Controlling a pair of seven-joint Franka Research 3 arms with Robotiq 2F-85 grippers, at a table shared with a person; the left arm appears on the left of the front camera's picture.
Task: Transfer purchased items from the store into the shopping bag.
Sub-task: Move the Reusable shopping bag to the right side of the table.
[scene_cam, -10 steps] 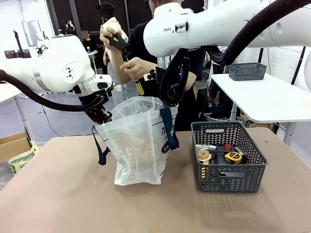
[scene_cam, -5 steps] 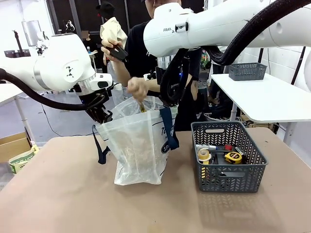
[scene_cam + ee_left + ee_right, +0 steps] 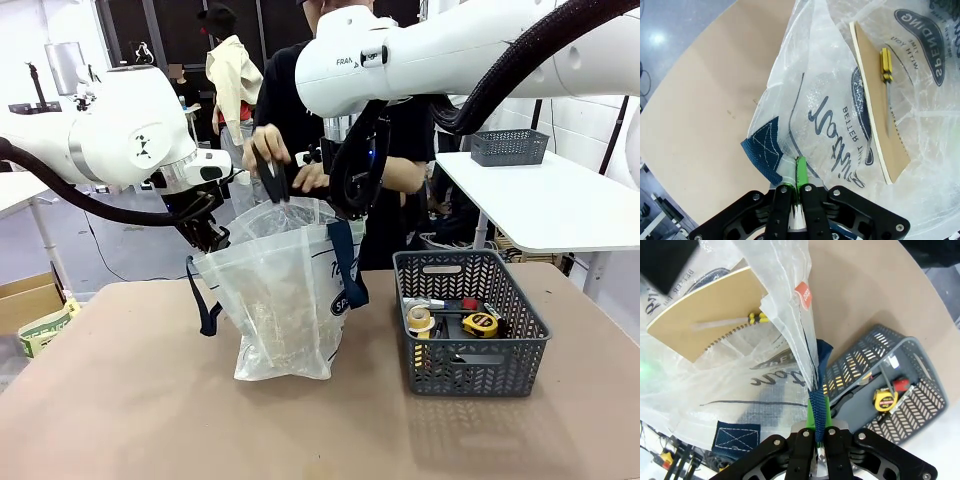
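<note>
At frame centre, the left gripper [image 3: 213, 240] and right gripper [image 3: 347, 210] pinch the shopping bag [image 3: 280, 300] by its rim — so its mouth stands open for loading.

Front camera faces across table [image 3: 150, 420], both wrist cameras peer closely into shared shopping bag [image 3: 815, 100]

I'm working in what is looking like a robotics lab. Two white arms, left [image 3: 120, 140] and right [image 3: 450, 50], are reaching over my tan table [image 3: 120, 420], each trailing a thick black hose [image 3: 520, 60]. Behind them a white table [image 3: 540, 205] is carrying a spare grey basket [image 3: 509, 147], a cardboard box [image 3: 25, 295] is sitting on the bare grey floor [image 3: 130, 255], and a person [image 3: 290, 100] in black is standing across from me.
</note>
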